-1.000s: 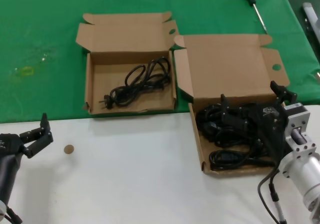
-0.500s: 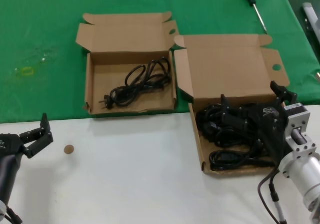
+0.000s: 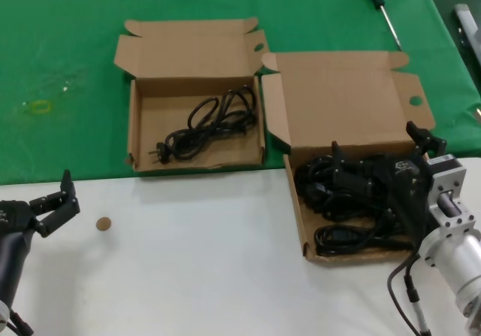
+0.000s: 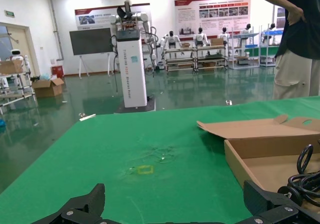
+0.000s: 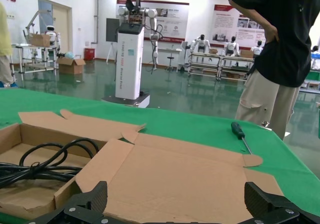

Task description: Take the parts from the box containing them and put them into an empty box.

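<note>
The box with the tall, broad lid (image 3: 342,95) stands at the right and holds several black power cords (image 3: 342,201). My right gripper (image 3: 381,149) is open over the back of this box's tray, facing the lid (image 5: 185,179), with nothing between its fingers (image 5: 176,196). The shallow box with the short lid (image 3: 143,118) stands to the left and holds one looped black cord (image 3: 210,125); the cord also shows in the left wrist view (image 4: 302,174). My left gripper (image 3: 52,201) is open and empty over the white table at the lower left.
A green-handled screwdriver (image 3: 382,9) lies on the green cloth behind the right box. A small brown disc (image 3: 104,223) lies on the white table near my left gripper. A grey metal piece (image 3: 467,24) is at the right edge. A person (image 5: 280,58) stands beyond the table.
</note>
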Tool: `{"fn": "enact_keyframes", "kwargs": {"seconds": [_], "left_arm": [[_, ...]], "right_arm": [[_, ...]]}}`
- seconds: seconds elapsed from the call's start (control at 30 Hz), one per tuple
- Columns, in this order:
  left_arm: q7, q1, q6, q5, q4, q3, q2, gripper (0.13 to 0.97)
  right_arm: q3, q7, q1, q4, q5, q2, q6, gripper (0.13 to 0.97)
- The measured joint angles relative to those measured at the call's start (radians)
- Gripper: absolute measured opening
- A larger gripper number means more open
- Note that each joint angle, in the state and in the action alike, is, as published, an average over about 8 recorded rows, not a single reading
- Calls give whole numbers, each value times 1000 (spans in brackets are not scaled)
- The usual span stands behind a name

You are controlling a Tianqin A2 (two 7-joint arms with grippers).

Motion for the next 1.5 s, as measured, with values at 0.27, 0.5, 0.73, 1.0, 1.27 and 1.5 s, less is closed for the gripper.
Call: {"fn": "enact_keyframes", "kwargs": {"seconds": [0.27,0.5,0.73,1.0,1.27,1.5], "left_arm": [[0,0,0,0,0,0,0,966],[0,0,0,0,0,0,0,966],[0,0,0,0,0,0,0,966],[0,0,0,0,0,0,0,966],[0,0,0,0,0,0,0,966],[0,0,0,0,0,0,0,966]], "right_arm": [[0,0,0,0,0,0,0,966],[0,0,0,0,0,0,0,966],[0,0,0,0,0,0,0,966],[0,0,0,0,0,0,0,966],[0,0,0,0,0,0,0,966],[0,0,0,0,0,0,0,966]]}}
